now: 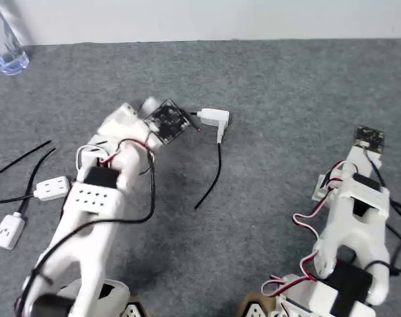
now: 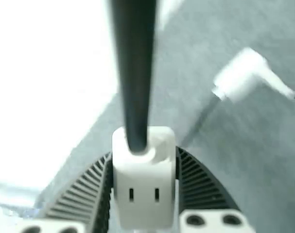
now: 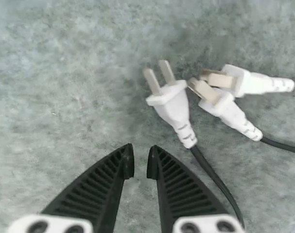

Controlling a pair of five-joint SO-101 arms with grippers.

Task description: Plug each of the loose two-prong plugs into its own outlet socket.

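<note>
My left gripper is shut on a white outlet socket with two slots facing the camera; a black cord runs up from it. In the high view this gripper sits at the mat's middle back. Just beyond it a second white socket lies on the mat, trailing a black cord. My right gripper hovers over the grey mat, fingers almost together, nothing between them. Three loose white two-prong plugs lie just ahead of it: one nearest, two more behind.
Two more white sockets lie at the left edge of the mat, one above the other, the upper one's black cord running off to the left, the lower one's up and to the right. A clear plastic object stands at the back left corner. The right arm stands at the right.
</note>
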